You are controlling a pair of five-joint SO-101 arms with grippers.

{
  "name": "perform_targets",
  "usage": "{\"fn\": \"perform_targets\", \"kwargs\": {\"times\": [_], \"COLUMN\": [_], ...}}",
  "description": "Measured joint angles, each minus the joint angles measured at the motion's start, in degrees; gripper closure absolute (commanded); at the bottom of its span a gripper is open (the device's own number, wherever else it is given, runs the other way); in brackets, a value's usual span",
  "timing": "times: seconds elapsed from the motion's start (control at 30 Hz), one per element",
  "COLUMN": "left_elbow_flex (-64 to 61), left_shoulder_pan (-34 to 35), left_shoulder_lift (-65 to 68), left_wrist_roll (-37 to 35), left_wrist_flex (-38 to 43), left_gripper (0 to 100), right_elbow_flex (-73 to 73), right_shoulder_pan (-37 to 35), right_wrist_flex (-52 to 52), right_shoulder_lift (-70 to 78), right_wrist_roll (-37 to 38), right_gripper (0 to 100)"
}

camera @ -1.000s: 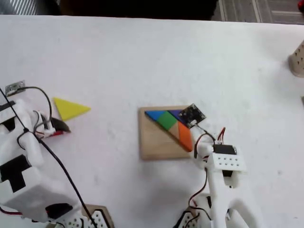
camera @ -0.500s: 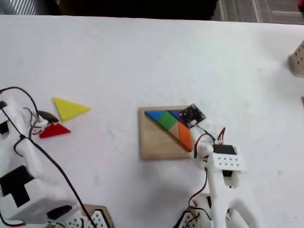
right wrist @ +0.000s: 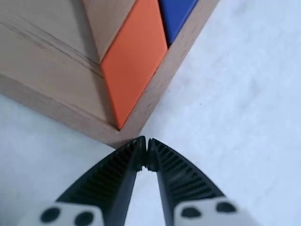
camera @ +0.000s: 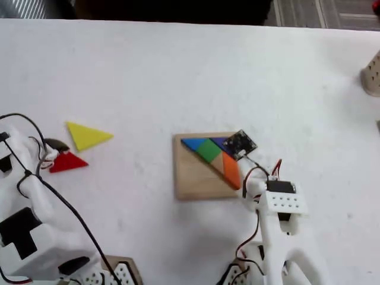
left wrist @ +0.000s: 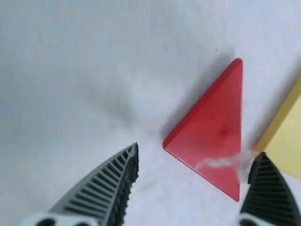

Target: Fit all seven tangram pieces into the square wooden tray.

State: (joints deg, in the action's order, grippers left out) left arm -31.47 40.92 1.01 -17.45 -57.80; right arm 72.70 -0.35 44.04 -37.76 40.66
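- The left gripper point(left wrist: 197, 150) holds nothing. Its ribbed black fingers point(left wrist: 113, 186) stand wide apart over the red triangle point(left wrist: 214, 136), which lies flat on the white table point(left wrist: 70, 56). One fingertip is at the triangle's corner, the other apart from it.
- The red triangle is smooth, with a pale scuff near that corner. The yellow triangle point(left wrist: 284, 141) lies just beside it.
- The right gripper point(right wrist: 146, 153) is empty, its ribbed fingers pressed together just off a corner of the square wooden tray point(right wrist: 47, 61).
- The tray has visible grain and a raised rim. An orange parallelogram point(right wrist: 134, 61) and a dark blue piece point(right wrist: 176, 14) lie inside, against the rim.
- From above, a blue triangle point(camera: 193, 143) and a green square point(camera: 209, 151) also lie in the tray, and its other half is bare wood.
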Motion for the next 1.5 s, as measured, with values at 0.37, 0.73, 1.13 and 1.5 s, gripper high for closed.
{"fn": "perform_targets", "kwargs": {"times": [0.37, 0.73, 1.13, 1.5], "left_elbow_flex": [-1.8, -1.8, -0.4, 12.2], "left_shoulder_pan": [-1.1, -1.2, -1.4, -2.5], "left_shoulder_lift": [0.0, 0.0, 0.0, 13.8], "left_wrist_roll": [-1.5, -4.4, -6.9, -6.9], "left_wrist_flex": [0.9, 0.9, 0.4, -8.2], "left_gripper": [64, 64, 64, 64], "right_elbow_flex": [0.0, 0.0, 0.0, 0.0], "right_shoulder_pan": [0.0, 0.0, 0.0, 0.0], "right_wrist_flex": [0.0, 0.0, 0.0, 0.0], "right_shoulder_lift": [0.0, 0.0, 0.0, 0.0], "right_wrist_roll": [0.0, 0.0, 0.0, 0.0], "right_gripper": [97.8, 97.8, 97.8, 97.8]}}
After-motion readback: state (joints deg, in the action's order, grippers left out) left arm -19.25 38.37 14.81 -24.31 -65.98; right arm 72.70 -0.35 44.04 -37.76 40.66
